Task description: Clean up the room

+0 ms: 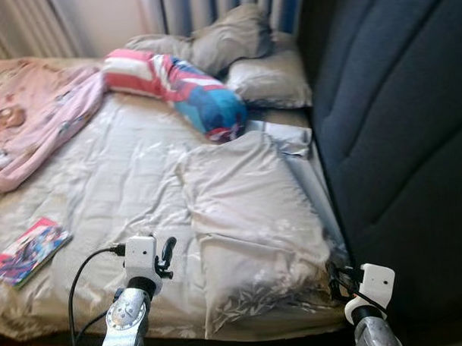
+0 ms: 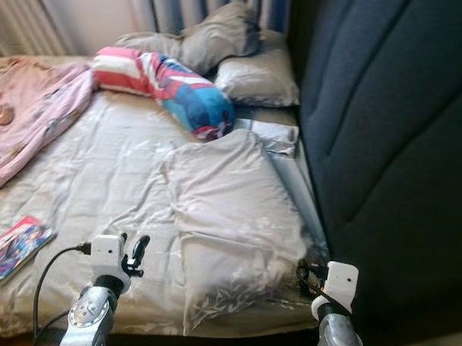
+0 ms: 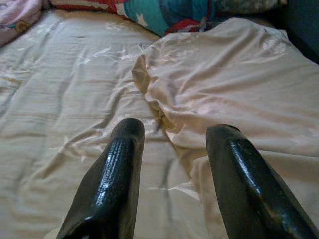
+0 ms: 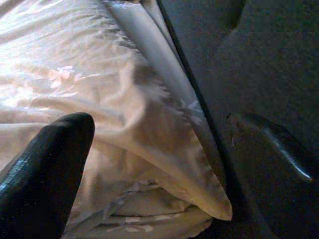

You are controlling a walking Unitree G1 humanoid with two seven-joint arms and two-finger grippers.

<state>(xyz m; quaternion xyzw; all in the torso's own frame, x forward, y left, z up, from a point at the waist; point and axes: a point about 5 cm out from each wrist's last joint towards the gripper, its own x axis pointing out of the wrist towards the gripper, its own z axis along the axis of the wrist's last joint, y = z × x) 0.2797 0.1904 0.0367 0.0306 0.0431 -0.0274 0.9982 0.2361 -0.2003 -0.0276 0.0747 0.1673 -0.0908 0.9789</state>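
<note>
Left gripper (image 3: 172, 149) and right gripper (image 4: 164, 149), both fingers apart and holding nothing, flank the near pillow (image 1: 248, 218) on the bed (image 1: 125, 184).

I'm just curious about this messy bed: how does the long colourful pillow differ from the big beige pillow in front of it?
The long pillow is striped red and white with blue; the beige pillow is plain with a faint leaf print. The long pillow is a rounded roll lying slantwise near the head of the bed; the beige pillow is flat and broad, lying along the right edge. Both rest on the same beige sheet.
</note>
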